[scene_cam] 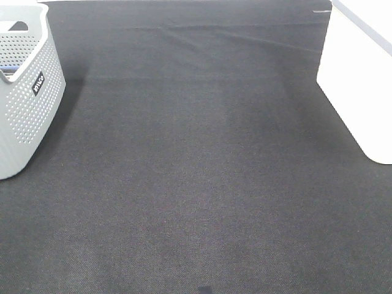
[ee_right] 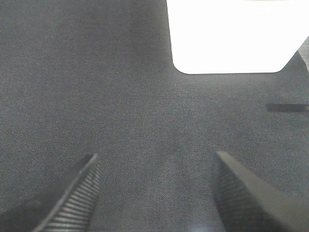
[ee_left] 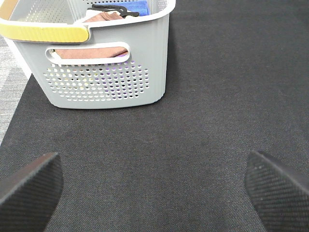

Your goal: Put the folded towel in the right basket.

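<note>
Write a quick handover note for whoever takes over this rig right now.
Left pincer: open, empty, above the black mat, facing the grey perforated plastic basket.
Right pincer: open, empty, facing the white basket on the right.
Towels: a folded brown towel and a blue cloth lie in the grey basket. No towel lies on the mat.
Done: cannot tell; the white basket's inside is overexposed.
Left: check the white basket; if empty, move a folded towel there.

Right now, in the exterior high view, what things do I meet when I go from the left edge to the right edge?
grey perforated basket → black mat → white basket, too overexposed to show any detail.
</note>
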Robot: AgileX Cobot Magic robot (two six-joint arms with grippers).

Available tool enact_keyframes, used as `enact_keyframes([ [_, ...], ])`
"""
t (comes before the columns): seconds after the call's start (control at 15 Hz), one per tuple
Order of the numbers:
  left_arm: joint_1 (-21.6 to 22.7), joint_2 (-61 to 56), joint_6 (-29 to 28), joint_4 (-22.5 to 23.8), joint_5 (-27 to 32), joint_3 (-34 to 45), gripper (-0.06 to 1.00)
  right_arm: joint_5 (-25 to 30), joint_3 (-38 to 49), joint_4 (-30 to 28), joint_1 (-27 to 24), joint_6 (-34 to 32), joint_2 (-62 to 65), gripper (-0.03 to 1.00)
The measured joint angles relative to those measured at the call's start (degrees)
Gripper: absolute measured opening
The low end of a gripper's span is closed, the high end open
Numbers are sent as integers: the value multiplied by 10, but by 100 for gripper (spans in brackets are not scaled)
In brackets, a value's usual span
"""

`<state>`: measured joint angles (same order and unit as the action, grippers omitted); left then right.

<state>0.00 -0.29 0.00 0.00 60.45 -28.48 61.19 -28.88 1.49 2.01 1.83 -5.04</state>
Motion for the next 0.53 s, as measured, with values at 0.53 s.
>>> enact_keyframes([
  [0.53, 0, 0, 0, 0, 0, 0, 97, -1, 0, 0, -29, 0, 22, 63],
])
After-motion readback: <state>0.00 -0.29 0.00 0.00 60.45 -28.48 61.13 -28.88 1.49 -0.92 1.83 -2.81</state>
